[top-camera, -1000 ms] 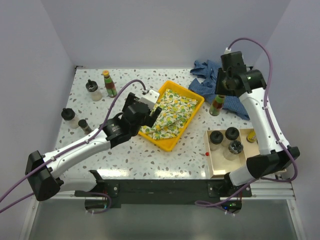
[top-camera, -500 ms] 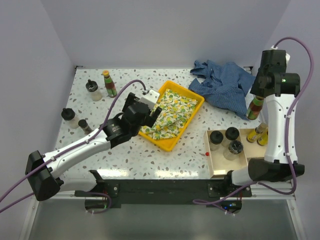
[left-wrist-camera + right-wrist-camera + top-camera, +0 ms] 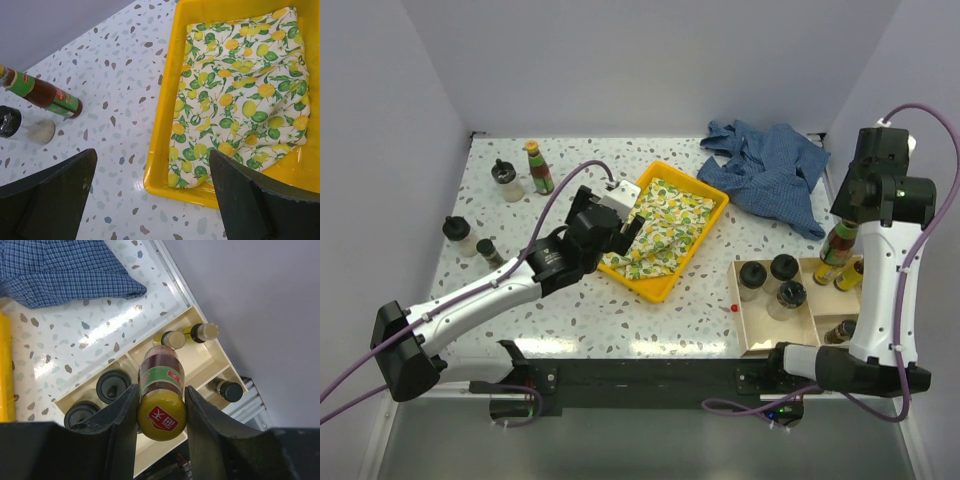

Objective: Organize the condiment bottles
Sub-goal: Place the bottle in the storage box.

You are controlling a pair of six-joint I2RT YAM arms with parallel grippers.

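Note:
My right gripper (image 3: pixel 161 412) is shut on a yellow-capped bottle with a green and red label (image 3: pixel 161 385) and holds it above the cream organizer tray (image 3: pixel 210 375); the held bottle also shows in the top view (image 3: pixel 837 243). The tray holds black-lidded jars (image 3: pixel 783 267) and slim amber bottles (image 3: pixel 172 339). On the table's left stand a green-labelled bottle (image 3: pixel 537 167), a clear jar (image 3: pixel 505 180), another jar (image 3: pixel 460 236) and a small dark bottle (image 3: pixel 489 252). My left gripper (image 3: pixel 152 165) is open and empty over the yellow tray's corner.
A yellow tray (image 3: pixel 715 200) with a lemon-print cloth (image 3: pixel 660 225) lies mid-table. A crumpled blue checked cloth (image 3: pixel 765 165) lies at the back right. A small red object (image 3: pixel 733 308) lies left of the organizer. The cell walls stand close on both sides.
My right arm has carried the bottle from beside the blue cloth to the right and nearer, over the organizer tray. The left arm has not moved.

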